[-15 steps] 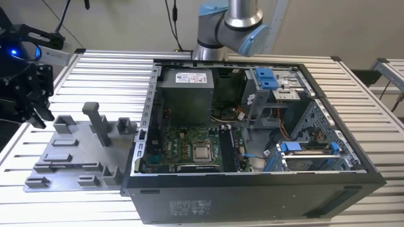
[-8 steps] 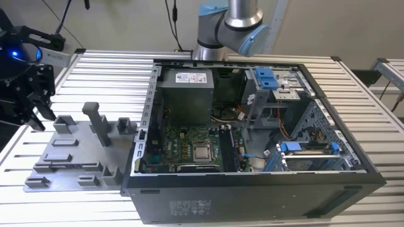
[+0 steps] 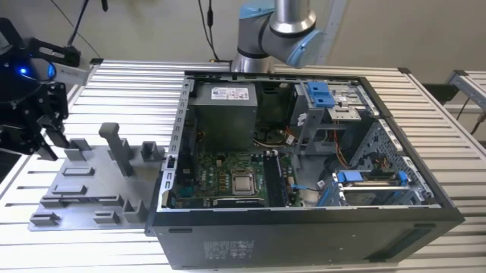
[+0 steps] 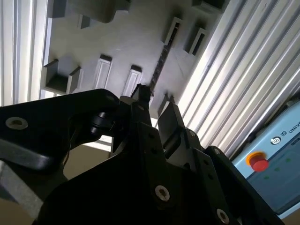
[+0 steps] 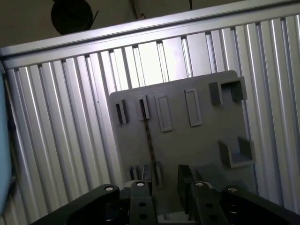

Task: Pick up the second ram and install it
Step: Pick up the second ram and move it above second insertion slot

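Silver-grey tubular robot arm (image 3: 292, 11) at the far side, with rounded joints and pale blue end caps (image 3: 306, 48). Matte black angular gripper (image 5: 165, 180), its plates fastened by small silver round-head screws (image 5: 108, 188); blue indicator light (image 3: 25, 71) on its black wrist unit, left.

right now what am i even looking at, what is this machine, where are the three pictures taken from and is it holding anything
This is one robot arm ending in a two-fingered gripper. The exterior view comes from a camera off the arm. Both wrist views come from cameras riding on the arm, looking down past the gripper. On the ribbed metal table sit an open computer case and, on the exterior view's left, a grey fixture plate. A thin dark memory stick, the second ram, stands on edge in the plate's slots. The gripper hangs open above one end of it and holds nothing.
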`<state>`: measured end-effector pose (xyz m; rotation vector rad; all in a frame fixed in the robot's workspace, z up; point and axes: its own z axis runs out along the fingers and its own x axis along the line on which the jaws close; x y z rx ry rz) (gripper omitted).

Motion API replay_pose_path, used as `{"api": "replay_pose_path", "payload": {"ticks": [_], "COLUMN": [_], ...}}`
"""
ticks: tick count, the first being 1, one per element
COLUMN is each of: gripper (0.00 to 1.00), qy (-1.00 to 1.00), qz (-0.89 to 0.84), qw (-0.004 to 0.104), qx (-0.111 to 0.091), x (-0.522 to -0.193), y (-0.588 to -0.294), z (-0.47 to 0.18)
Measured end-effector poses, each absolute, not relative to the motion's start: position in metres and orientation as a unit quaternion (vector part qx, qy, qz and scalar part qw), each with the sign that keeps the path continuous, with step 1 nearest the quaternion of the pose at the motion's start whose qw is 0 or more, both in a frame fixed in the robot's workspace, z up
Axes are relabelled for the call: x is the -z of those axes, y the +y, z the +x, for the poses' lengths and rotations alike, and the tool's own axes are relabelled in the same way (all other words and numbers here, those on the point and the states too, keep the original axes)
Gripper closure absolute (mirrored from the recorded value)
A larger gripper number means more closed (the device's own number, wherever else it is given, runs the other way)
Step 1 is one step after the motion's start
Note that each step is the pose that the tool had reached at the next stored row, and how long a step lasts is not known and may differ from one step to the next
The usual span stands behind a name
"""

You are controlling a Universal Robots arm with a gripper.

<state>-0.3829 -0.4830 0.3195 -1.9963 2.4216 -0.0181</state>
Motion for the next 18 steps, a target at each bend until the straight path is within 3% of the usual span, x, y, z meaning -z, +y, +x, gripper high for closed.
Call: {"api": "replay_pose_path", "payload": {"ticks": [18], "gripper": [0.64], "qy": [0.756], "qz": [-0.655], "qw": [0.002], "qx": [0.006], "x": [-0.301], "y": [-0.483], "z": [-0.383]}}
